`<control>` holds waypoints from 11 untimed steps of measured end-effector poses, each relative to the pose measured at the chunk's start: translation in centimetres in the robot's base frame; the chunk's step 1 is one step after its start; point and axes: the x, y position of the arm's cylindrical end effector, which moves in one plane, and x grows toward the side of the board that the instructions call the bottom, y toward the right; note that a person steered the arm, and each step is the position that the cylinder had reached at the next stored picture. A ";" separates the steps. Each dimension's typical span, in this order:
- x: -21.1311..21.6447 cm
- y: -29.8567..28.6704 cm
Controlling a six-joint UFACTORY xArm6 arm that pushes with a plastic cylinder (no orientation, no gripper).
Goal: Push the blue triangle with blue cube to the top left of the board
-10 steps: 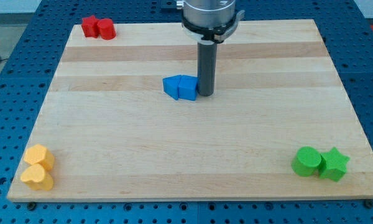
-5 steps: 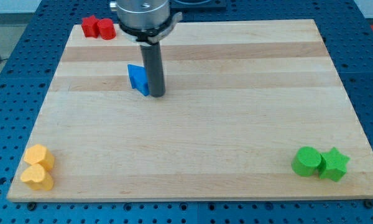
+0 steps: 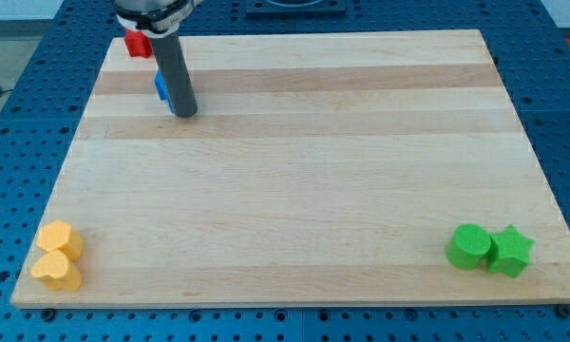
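Observation:
My dark rod stands near the board's top left, with my tip (image 3: pixel 184 113) on the wood. A sliver of blue block (image 3: pixel 160 86) shows just left of the rod, touching it; the rod hides most of it, so I cannot tell the triangle from the cube. A red block (image 3: pixel 136 42) lies just above, partly hidden behind the rod's mount.
Two yellow blocks (image 3: pixel 57 255) sit at the bottom left corner. A green cylinder (image 3: pixel 468 246) and a green star (image 3: pixel 511 251) sit at the bottom right. The wooden board (image 3: pixel 304 190) rests on a blue pegboard table.
My rod has swept from the board's middle up and to the left, pushing the blue blocks ahead of it toward the red blocks. The blue blocks are now mostly hidden behind the rod.

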 end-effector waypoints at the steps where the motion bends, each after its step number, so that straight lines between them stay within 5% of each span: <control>1: -2.3 0.1; 3: -3.1 -4.8; 8: -6.6 -5.0; 11: -4.4 -3.2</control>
